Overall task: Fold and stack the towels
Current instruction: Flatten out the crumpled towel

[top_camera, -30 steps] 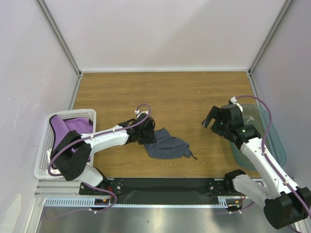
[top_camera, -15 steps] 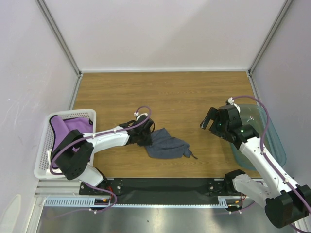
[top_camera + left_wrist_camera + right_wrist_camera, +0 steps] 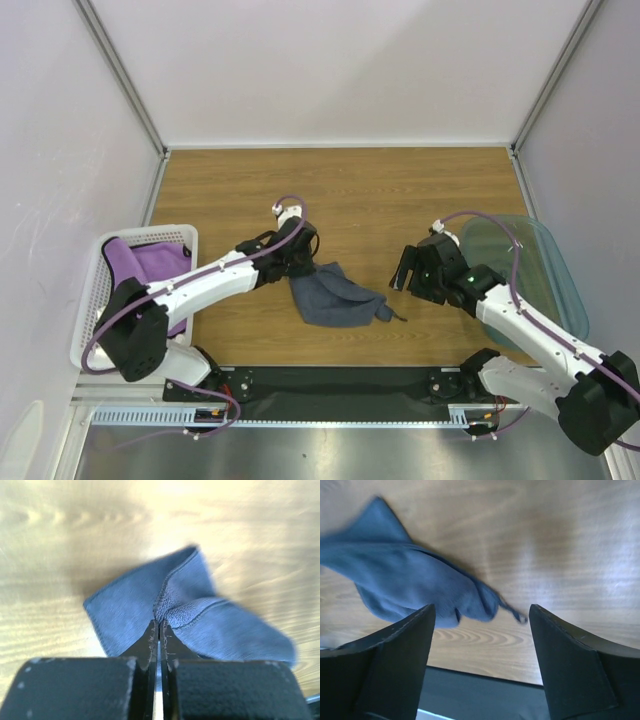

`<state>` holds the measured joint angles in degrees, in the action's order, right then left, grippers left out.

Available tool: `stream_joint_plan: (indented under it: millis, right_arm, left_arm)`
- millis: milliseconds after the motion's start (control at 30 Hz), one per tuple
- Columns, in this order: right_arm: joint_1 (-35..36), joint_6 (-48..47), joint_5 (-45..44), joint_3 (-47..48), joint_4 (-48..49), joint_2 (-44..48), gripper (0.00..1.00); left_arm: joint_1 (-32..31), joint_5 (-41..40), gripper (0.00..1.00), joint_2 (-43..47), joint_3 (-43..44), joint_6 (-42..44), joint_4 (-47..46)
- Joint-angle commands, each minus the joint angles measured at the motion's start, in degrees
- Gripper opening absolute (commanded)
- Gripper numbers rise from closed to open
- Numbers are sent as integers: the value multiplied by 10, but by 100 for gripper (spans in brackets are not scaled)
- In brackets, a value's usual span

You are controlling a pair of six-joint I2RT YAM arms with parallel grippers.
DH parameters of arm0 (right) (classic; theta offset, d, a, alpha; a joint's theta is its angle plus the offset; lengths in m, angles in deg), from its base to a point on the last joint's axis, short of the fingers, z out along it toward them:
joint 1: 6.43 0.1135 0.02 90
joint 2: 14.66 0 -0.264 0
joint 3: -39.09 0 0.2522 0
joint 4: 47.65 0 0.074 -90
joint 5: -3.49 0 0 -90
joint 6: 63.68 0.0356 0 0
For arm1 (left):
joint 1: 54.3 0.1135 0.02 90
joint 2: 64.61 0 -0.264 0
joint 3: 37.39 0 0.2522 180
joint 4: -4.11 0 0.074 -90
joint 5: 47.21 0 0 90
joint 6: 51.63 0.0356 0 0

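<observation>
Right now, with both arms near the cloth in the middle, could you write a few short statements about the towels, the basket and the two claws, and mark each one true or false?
1. The left claw is shut on an edge of the small dark navy towel. True.
2. The right claw grips the navy towel. False: its jaws stand open and hold nothing.
3. The small purple towel lies in the white perforated plastic basket. True.
4. The navy towel lies in the basket with the purple towel. False: it lies crumpled on the wooden table, apart from the basket.
</observation>
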<state>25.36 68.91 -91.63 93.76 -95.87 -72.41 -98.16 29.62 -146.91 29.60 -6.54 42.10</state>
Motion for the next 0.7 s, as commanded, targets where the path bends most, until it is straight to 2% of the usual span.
stream_joint_plan:
  millis: [0, 333, 667]
  right_arm:
    - [9, 28, -10, -16, 32, -1, 79]
    - [10, 32, -21, -35, 101, -71, 66]
    - [9, 36, -26, -21, 156, -152, 62]
  left_arm:
    - [-2, -46, 0, 31, 35, 19, 6]
    - [2, -111, 0, -26, 107, 50, -18]
    - [28, -107, 0, -128, 201, 109, -37]
